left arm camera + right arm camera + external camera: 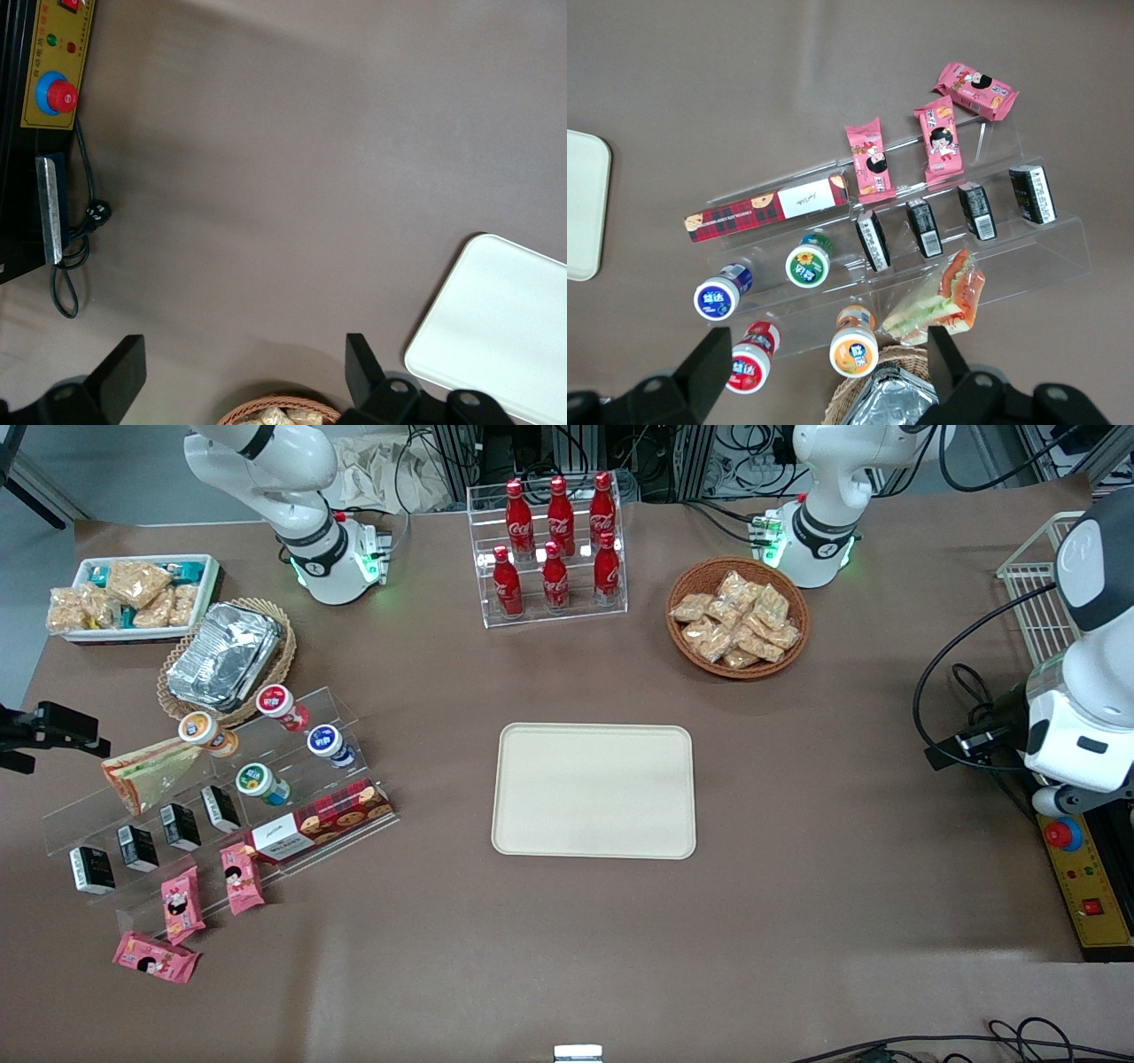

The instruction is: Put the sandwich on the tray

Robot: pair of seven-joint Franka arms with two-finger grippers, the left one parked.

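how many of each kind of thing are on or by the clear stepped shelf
sandwich: 1
round tubs: 4
black cartons: 4
pink packets: 3
plaid box: 1
total: 13
gripper open, above the shelf

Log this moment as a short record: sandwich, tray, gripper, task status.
sandwich: wrapped wedge on the clear tiered stand, beside an orange-lidded cup
tray: cream, flat on the table, nothing on it
gripper: right arm's gripper open, above the stand and sandwich, holding nothing
task status: sandwich not yet picked up
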